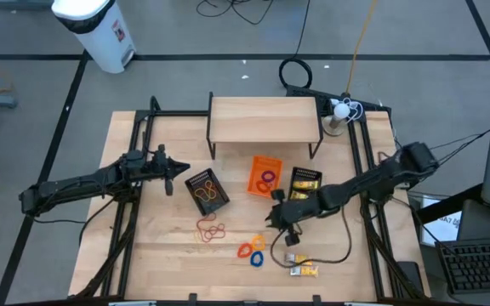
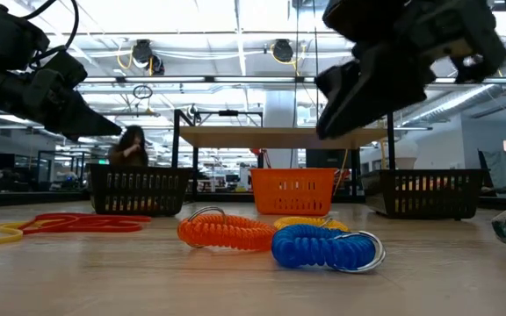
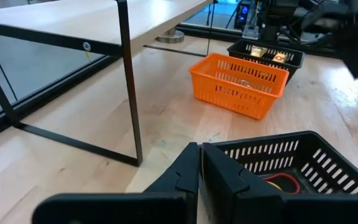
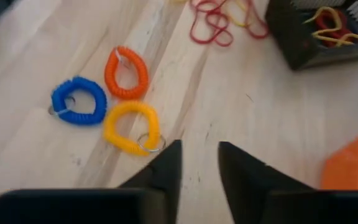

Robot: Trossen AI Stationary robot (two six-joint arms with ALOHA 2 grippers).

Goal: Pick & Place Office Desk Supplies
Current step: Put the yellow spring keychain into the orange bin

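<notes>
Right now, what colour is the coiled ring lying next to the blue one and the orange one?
Yellow coil ring, clearest in the right wrist view.

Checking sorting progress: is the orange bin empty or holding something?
Holding something: the high view shows purple and red rings inside the orange bin.

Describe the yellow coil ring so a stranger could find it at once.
Start at the orange bin in the middle of the table, then move toward the front edge to a cluster of three coil rings. The yellow coil ring lies next to the orange ring and the blue ring, the only yellow one of the three.
</notes>
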